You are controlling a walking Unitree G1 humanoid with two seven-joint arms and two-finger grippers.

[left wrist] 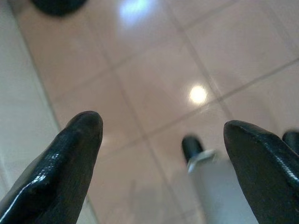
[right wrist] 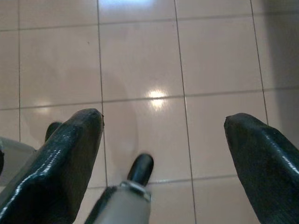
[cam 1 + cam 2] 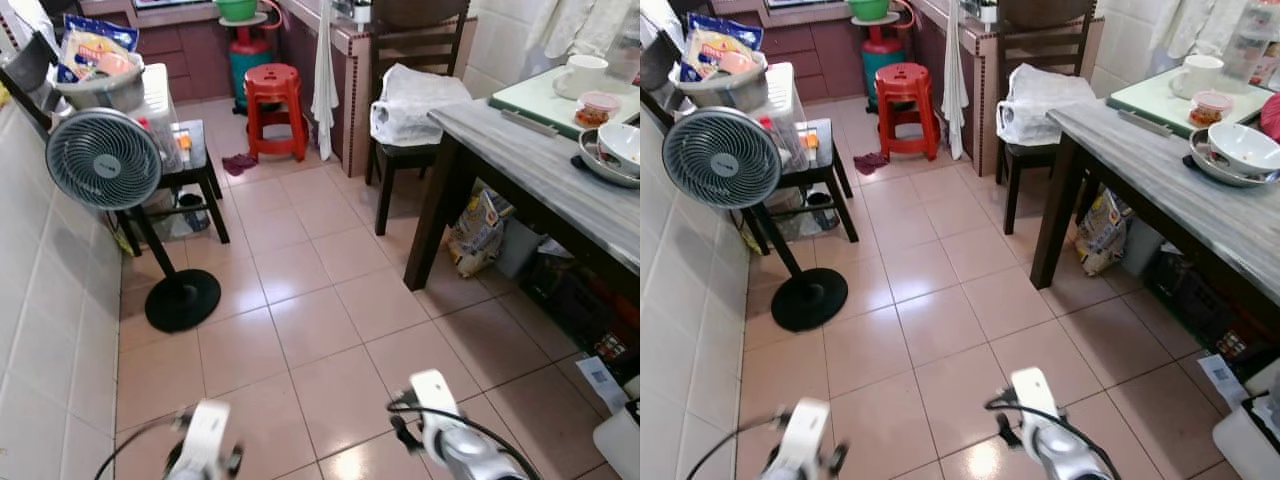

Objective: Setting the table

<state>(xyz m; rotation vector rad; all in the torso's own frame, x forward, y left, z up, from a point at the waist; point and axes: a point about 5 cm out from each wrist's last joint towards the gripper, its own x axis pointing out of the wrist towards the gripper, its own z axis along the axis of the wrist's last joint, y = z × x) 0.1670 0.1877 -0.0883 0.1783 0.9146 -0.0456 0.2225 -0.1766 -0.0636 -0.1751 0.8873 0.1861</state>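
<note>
Head view: table (image 3: 520,165) with bowl (image 3: 1244,146), wrist views: spread end effectors, tiled floor (image 2: 140,60)

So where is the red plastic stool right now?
In the eye views the red stool stands on the floor at the far end, left of the hanging white towel, before the gas cylinder.

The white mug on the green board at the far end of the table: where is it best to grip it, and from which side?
Probably by the body of the white mug, fingers across its round wall, from the open table side. It stands upright; its handle looks turned left. Both grippers hang open above the floor.
</note>
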